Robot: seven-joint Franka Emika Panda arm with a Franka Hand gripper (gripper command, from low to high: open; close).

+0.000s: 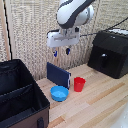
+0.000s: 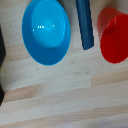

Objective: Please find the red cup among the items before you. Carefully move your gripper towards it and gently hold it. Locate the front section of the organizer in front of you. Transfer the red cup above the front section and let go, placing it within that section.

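Red cup stands upright on the counter, mouth up, just to the exterior view's right of the blue bowl, a small gap btwn them. Behind both, a dark-blue flat panel stands on edge, tilted a bit; its near corner is close to the cup. Wrist view shows the same trio from above: cup, bowl and the panel's top edge btwn them, none touching the hand.

Hand hangs high over the counter, well above the panel & bowl, holding nothing. Pale block is roughly level, two short dark-blue fingers pointing down w/ a visible gap btwn them, i.e. spread. Bulky white arm curves up from the block toward the top of the exterior view; a dark cable runs off it to that view's right.

Organizer sits at the exterior view's lower left, black fabric, open top, inner partitions visible. Its front section is the strip along the nearest long wall; can't tell what's inside, too dark. Cup is well apart from it, bowl in btwn.

Counter is pale wood planks. Black hard-cased appliance sits at the far right of the exterior view. Backdrop: beige woven screen.
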